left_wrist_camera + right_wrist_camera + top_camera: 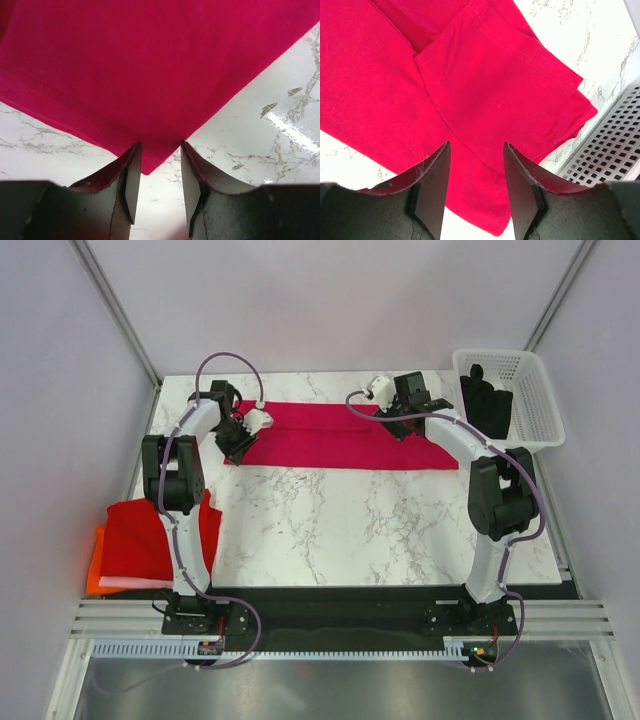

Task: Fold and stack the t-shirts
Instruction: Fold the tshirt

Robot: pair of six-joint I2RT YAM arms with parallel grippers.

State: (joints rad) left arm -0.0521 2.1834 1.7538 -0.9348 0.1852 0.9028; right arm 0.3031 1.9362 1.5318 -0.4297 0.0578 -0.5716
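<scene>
1. While both arms reach toward the far side of the desk [350, 530], the crimson t-shirt [335, 435] lies flat on the marble as a long folded band. It runs parallel to the far edge, from near the far left corner to near the far right corner.
2. Left gripper [240, 437] is at the left end of the band. In the wrist view its fingers [127, 180] stand parted with a clear gap. A pointed corner of the cloth lies in line with that gap, on the marble. Nothing is clamped.
3. Whether the left fingertips touch the cloth or the desk: cannot tell.
4. Right gripper [402, 418] is over the right end of the band. Its fingers [432, 185] are partly open above the cloth and hold nothing.
5. At the right end, the wrist view shows several overlapping layers and a stitched hem crossing the top layer. The lower layers stick out past the upper one toward the right edge.
6. A white lattice basket [535, 405] sits at the far right corner, just beside the right end of the shirt. A dark item [485, 400] lies inside it; what it is cannot be made out.
7. A red t-shirt [150, 535] sits at the left edge toward the near left corner, on top of an orange t-shirt [95, 570]. Both overhang the edge, well apart from the crimson one.
</scene>
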